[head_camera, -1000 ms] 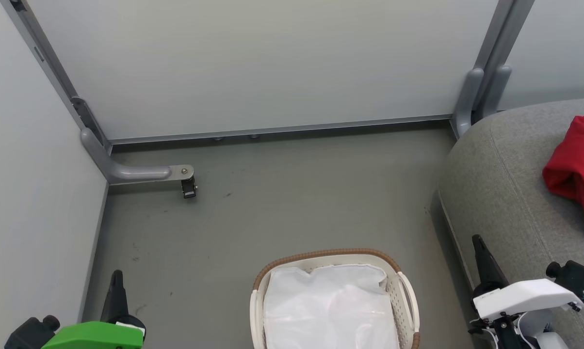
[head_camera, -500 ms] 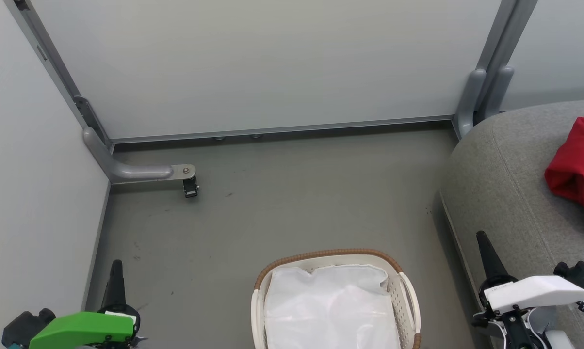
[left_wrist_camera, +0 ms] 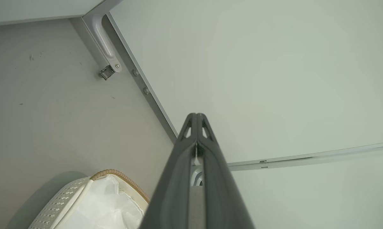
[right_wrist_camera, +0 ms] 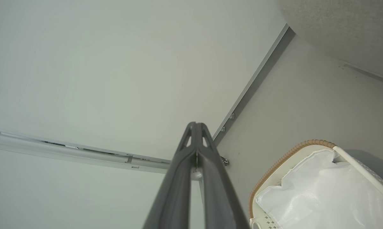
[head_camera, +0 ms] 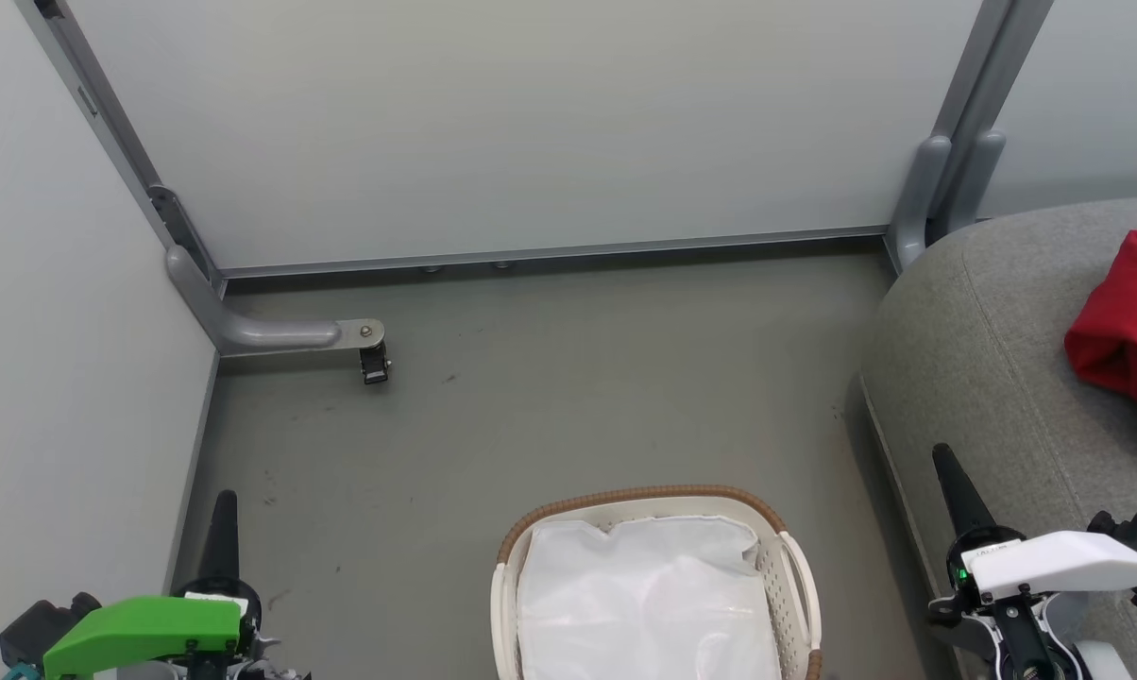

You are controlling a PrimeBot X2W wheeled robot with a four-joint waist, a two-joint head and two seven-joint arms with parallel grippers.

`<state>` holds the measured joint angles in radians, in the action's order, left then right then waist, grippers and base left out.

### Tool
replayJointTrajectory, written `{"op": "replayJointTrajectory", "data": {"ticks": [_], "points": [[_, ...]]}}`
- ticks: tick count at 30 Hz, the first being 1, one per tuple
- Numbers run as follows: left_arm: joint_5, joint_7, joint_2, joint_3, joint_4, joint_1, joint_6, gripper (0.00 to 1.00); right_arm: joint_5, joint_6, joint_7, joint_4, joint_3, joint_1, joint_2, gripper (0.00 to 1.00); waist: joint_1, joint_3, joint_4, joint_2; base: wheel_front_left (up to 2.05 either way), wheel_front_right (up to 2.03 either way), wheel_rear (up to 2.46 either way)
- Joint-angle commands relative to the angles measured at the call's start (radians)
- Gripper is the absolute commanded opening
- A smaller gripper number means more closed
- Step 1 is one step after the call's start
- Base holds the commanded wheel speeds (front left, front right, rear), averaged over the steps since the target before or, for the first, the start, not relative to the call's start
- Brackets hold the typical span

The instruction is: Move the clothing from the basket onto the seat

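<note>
The cream basket with a brown woven rim stands on the floor at the bottom centre of the head view, holding just its crinkly white liner. It shows again as the basket and the basket in the wrist views. Red clothing lies bunched on the grey seat at the right edge. My left gripper is shut and empty at the lower left, well left of the basket. My right gripper is shut and empty beside the seat's front edge. Shut fingertips: left gripper, right gripper.
Pale partition panels wall in the back and left. A grey metal foot with a small black caster juts onto the floor at the back left. Grey posts stand at the back right corner, next to the seat. Open grey floor lies beyond the basket.
The head camera has shifted slightly, so the whole scene has slid a little. Both arms have moved up and outward a bit, grippers still shut. Basket and clothing lie unchanged.
</note>
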<state>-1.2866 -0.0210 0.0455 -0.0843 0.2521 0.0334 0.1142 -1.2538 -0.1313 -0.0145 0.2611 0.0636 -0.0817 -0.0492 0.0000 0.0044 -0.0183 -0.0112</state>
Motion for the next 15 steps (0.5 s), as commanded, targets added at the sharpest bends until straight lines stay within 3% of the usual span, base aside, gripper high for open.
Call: {"op": "replayJointTrajectory", "data": {"ticks": [1, 15], "points": [[-0.023, -0.006, 0.006, -0.005, -0.009, 0.028, 0.007, 0.00, -0.026, 0.001, -0.007, -0.011, 0.006, -0.019, -0.007, 0.00, 0.0000, 0.000, 0.001, 0.0071, 0.00, 0.00, 0.00], [-0.131, -0.038, 0.007, -0.015, -0.009, 0.048, 0.011, 0.00, -0.144, 0.001, -0.039, -0.013, 0.021, -0.022, -0.007, 0.00, 0.0000, 0.000, 0.006, 0.0084, 0.00, 0.00, 0.00]]}}
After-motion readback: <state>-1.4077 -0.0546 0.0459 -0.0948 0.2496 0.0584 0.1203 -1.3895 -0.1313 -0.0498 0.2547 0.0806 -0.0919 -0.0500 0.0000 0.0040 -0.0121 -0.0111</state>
